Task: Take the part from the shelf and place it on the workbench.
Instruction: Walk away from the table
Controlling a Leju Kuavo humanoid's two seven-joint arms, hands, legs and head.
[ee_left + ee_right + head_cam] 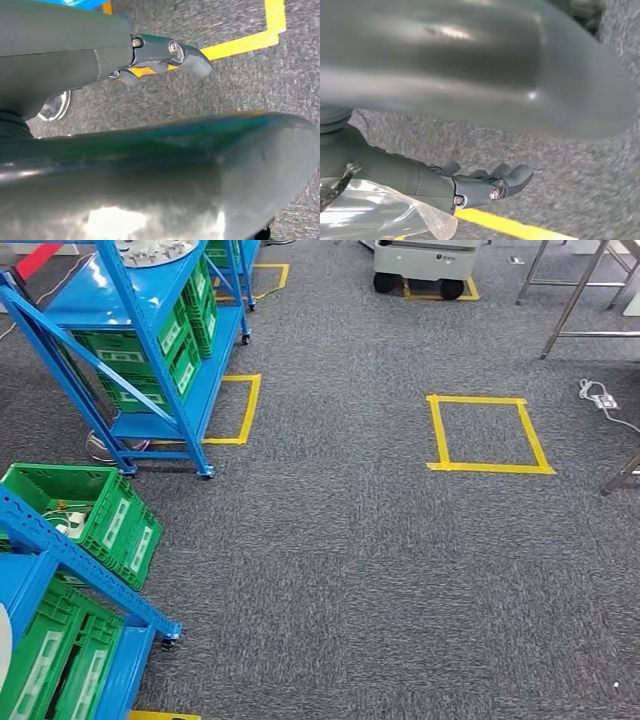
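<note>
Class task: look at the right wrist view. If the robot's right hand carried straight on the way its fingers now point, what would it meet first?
Probably the grey carpet. The right hand hangs over it, fingers extended, nothing showing beyond the fingertips. A yellow tape line runs on the floor beside the hand. Depth is unclear here, so this is a hedged reading.

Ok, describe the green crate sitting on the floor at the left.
The green crate is plastic, open-topped, with ribbed walls and pale labels on its side. It sits on the grey carpet beside the near blue shelf, whose slanted bar crosses its corner. Small white and orange items lie inside, too small to identify.
</note>
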